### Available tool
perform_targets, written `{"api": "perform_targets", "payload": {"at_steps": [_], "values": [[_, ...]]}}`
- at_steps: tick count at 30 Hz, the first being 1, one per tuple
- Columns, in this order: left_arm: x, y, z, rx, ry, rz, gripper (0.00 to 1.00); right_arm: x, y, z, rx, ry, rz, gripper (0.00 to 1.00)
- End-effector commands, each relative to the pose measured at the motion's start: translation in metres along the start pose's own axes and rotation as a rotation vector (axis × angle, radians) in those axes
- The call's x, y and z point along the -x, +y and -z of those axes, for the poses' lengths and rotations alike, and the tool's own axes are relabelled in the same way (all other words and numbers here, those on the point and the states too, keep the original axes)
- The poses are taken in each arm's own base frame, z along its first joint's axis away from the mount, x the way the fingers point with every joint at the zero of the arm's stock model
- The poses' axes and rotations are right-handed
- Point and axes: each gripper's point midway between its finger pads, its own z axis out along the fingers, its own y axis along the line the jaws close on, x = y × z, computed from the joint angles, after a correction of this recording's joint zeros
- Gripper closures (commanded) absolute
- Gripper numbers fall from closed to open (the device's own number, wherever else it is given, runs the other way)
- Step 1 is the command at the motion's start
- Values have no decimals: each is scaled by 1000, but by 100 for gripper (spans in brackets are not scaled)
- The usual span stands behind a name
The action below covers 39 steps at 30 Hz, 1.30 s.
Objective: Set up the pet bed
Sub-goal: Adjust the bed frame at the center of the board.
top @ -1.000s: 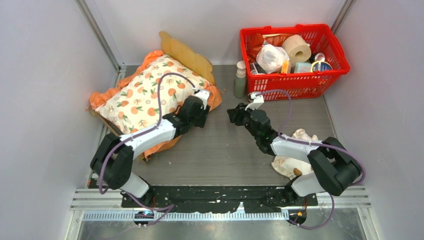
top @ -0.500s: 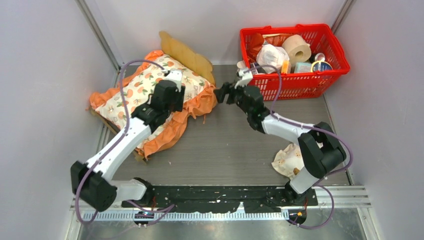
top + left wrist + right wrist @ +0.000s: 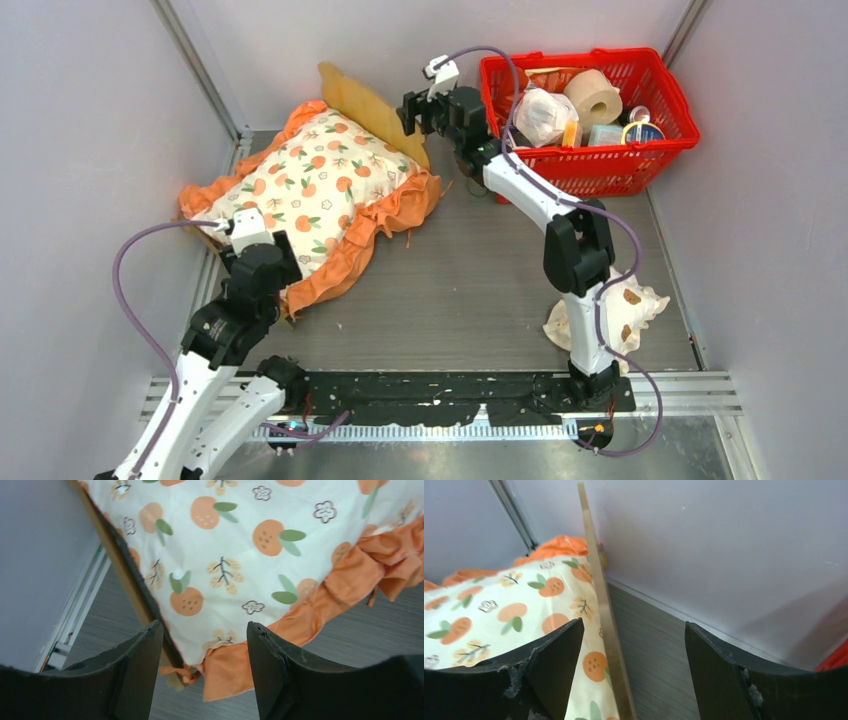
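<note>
The cushion (image 3: 315,190) is cream with orange fruits and green leaves, plus an orange ruffle. pet bed (image 3: 370,108) is pale tan wood, basket (image 3: 600,165) bright red, surface (image 3: 480,280) grey woodgrain.

I see the small light-wood pet bed frame (image 3: 372,108) at the table's back-left. Its wavy scalloped headboard (image 3: 609,630) stands upright near the rear wall, and the orange-print cushion (image 3: 310,190) covers the base.
</note>
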Motion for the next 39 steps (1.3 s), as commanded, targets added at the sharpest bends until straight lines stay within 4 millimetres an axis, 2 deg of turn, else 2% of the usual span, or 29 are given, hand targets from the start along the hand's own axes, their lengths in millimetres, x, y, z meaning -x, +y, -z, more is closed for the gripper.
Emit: {"api": "perform_targets", "payload": {"at_steps": [1,5,6,8,9,11,14,17,22,23,24,26,29,35,36,37,38,39], "values": [[-19,40,5,177,30,15,34,-33,-6,-14,35,129,76,22],[-27,51,10,200,26,52,32,-45,0,-16,71,158,70,28],[-29,53,11,212,28,61,32,-42,1,-17,79,157,67,30],[-31,60,11,243,24,69,31,-44,5,-14,97,174,55,57],[-29,62,11,255,15,68,31,-44,6,-13,97,182,47,83],[-19,67,11,281,-17,59,30,-41,6,-6,86,186,19,93],[-12,67,5,298,-23,66,30,-27,12,13,80,171,-53,95],[-22,64,2,291,18,72,31,-21,17,33,32,168,-61,95],[-26,75,6,317,-6,61,31,-23,22,82,-16,199,-90,95],[-25,76,7,315,-10,57,31,-11,26,92,-8,176,-90,95],[-26,75,8,312,-8,58,31,-22,25,99,-24,196,-92,95],[-27,70,8,278,1,67,33,-22,28,115,-45,197,-92,95],[-20,37,5,61,-7,-17,39,-24,36,135,-42,205,-107,95],[-8,-21,18,-310,-78,-90,49,-35,37,178,-107,244,-124,95],[-10,-32,21,-375,-78,-91,50,-31,36,185,-117,231,-127,95],[-12,-40,22,-418,-74,-91,51,-39,34,190,-128,246,-134,95],[-14,-46,23,-452,-65,-89,52,-36,33,195,-137,236,-147,95],[-18,-52,24,-483,-50,-94,53,-44,32,200,-144,249,-152,95]]}}
